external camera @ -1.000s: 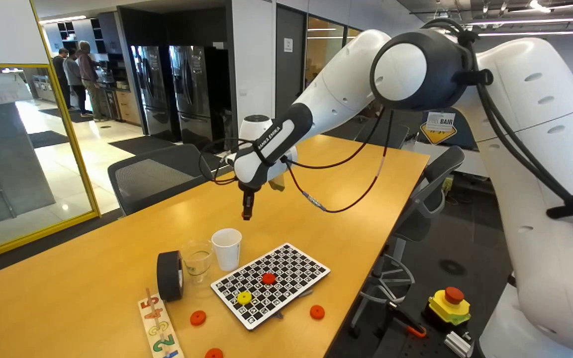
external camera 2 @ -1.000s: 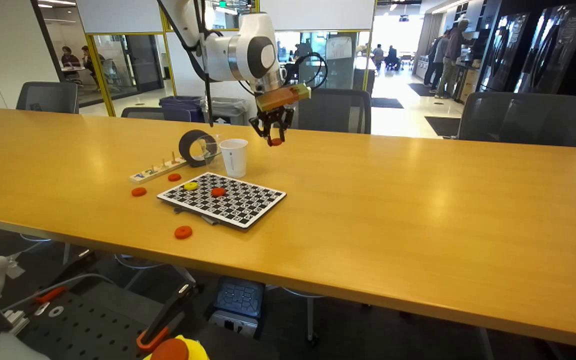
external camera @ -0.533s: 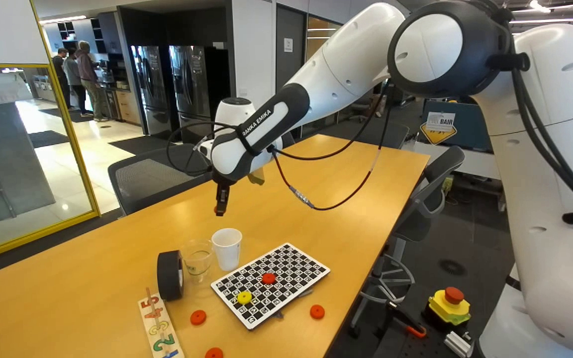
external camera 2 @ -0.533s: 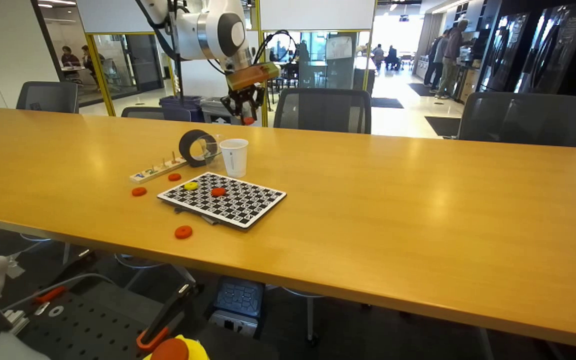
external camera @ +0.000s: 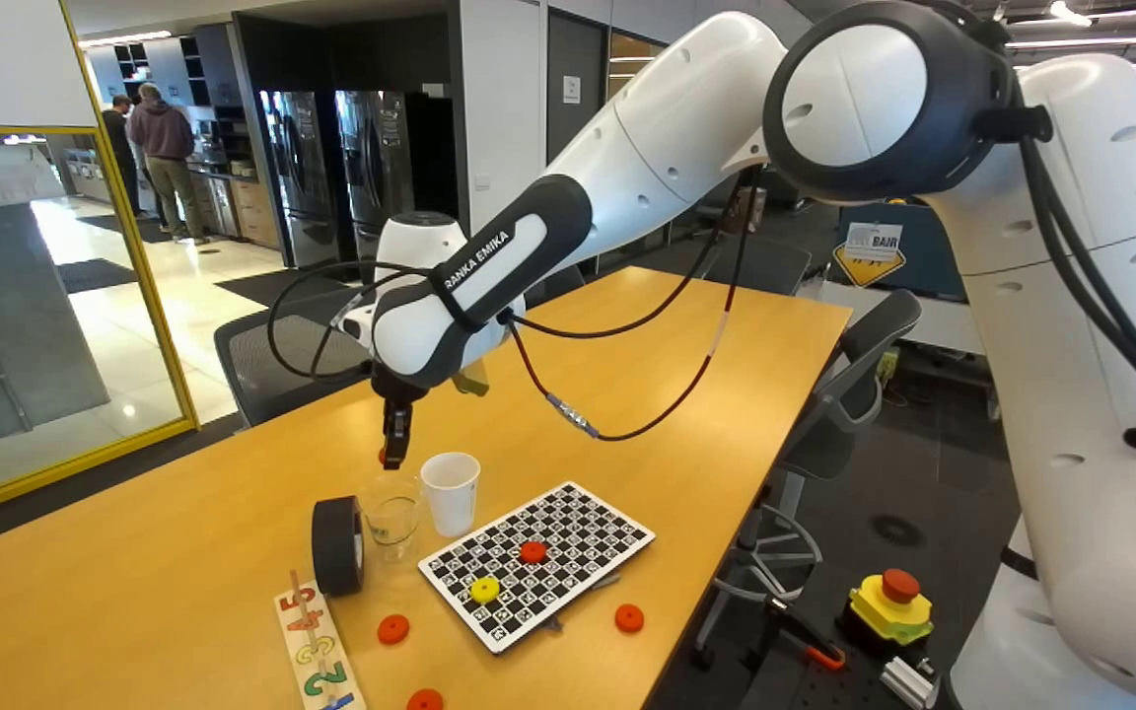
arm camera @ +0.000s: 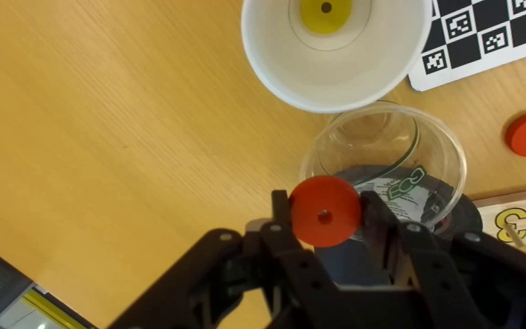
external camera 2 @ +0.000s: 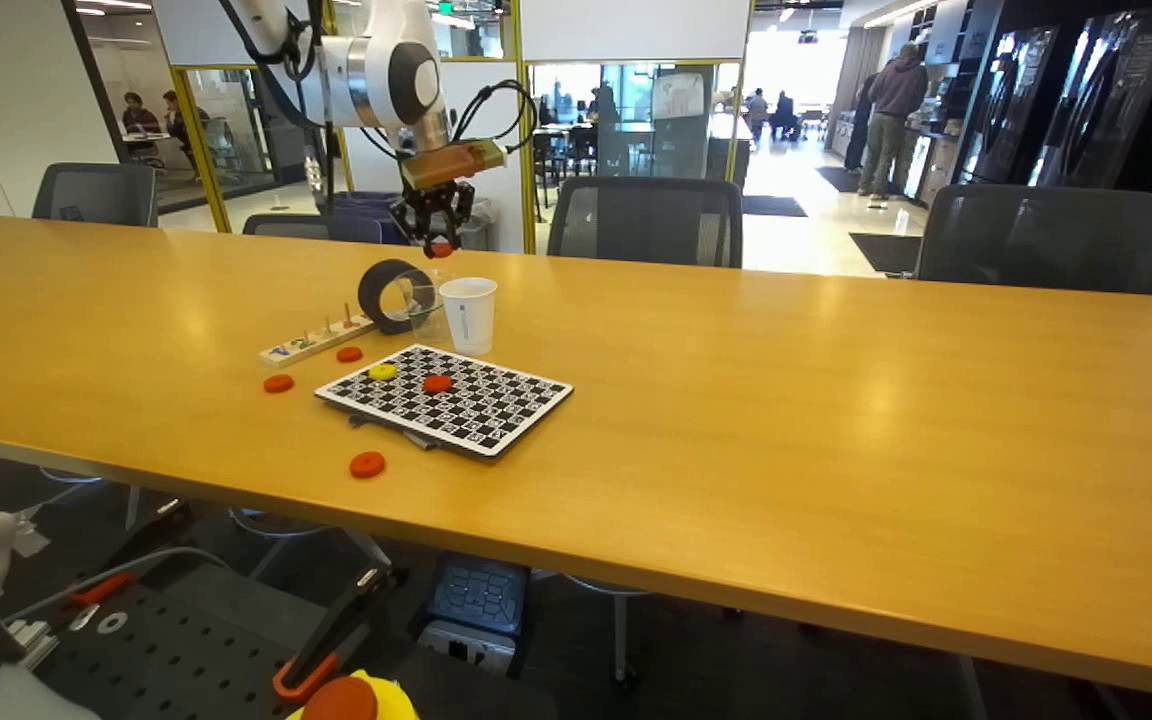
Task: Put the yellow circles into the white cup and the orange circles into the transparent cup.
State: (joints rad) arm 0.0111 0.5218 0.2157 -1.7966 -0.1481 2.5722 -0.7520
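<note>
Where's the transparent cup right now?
In both exterior views, the transparent cup stands left of the picture's centre on the table, between the black roll and the white cup.

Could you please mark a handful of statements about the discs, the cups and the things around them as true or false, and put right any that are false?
1. The gripper is closed on an orange disc. True.
2. The white cup is empty. False: the wrist view shows a yellow disc inside it.
3. Another yellow disc lies on the checkered board. True.
4. The held disc is inside the clear cup. False: it hangs in the gripper and shows above the cup in both exterior views.
5. Three orange discs lie directly on the table. True.
6. The black roll lies flat. False: it stands on its edge.
</note>
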